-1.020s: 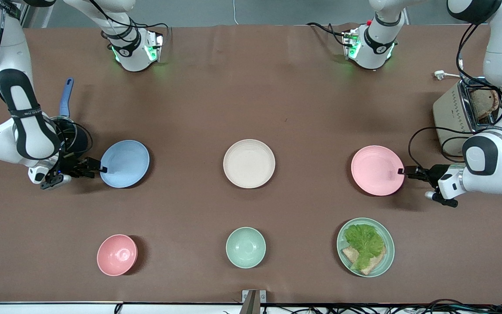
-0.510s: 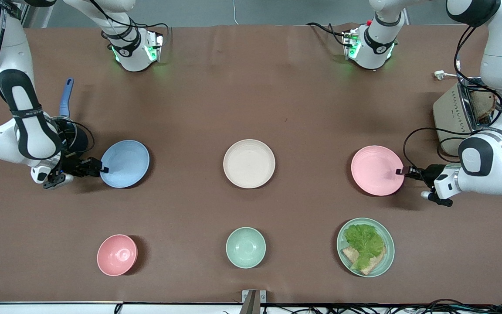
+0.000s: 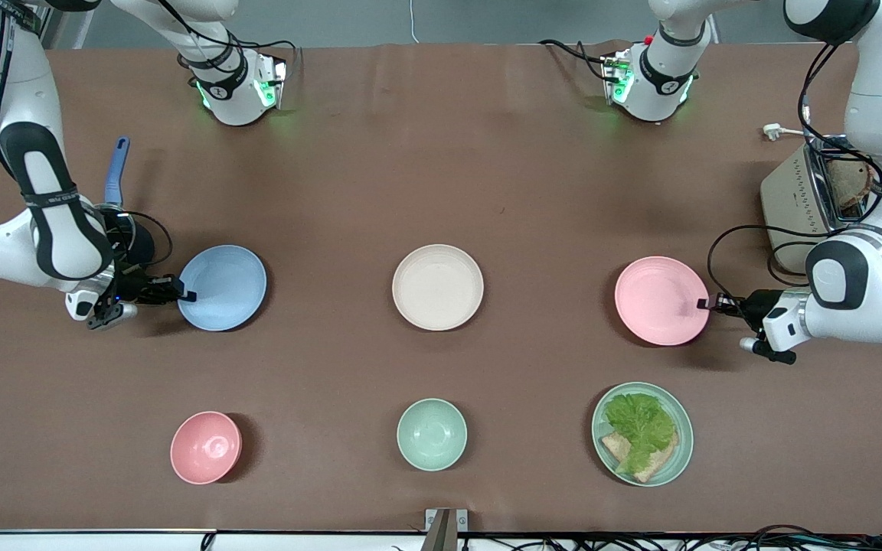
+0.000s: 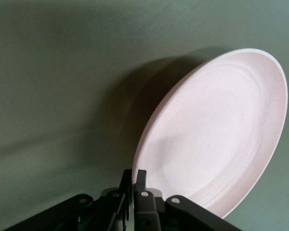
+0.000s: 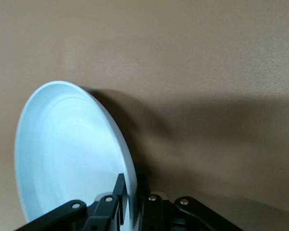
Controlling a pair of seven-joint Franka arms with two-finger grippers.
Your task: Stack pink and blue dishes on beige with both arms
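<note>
Pink and blue are the two plates being picked up right now. The left tool (image 3: 705, 304) is pinched shut on the rim of the pink plate (image 3: 659, 300), at the plate's 3 o'clock edge in the front view. In the left wrist view its two fingers (image 4: 140, 179) sit close together with the rim between them. The right tool (image 3: 184, 295) is still closing on the rim of the blue plate (image 3: 223, 288), at its 9 o'clock edge, and the right wrist view shows the rim between its fingers.

The beige plate (image 3: 437, 287) sits bare in the middle of the surface (image 3: 441, 176), between the other two and well apart from both. The pink plate is toward the left arm's end, the blue plate toward the right arm's end. In both wrist views a dark shadow shows under each plate, so I think they are just starting to lift.

Next, I think one arm has to carry its plate over the beige plate and set it down flat. The other arm should wait, so the arms do not bump, then put its plate on top.

Compared with half a second ago, the blue plate has slid a tiny bit toward 3 o'clock and the pink plate a tiny bit toward 9 o'clock. Both arms have moved with them.
</note>
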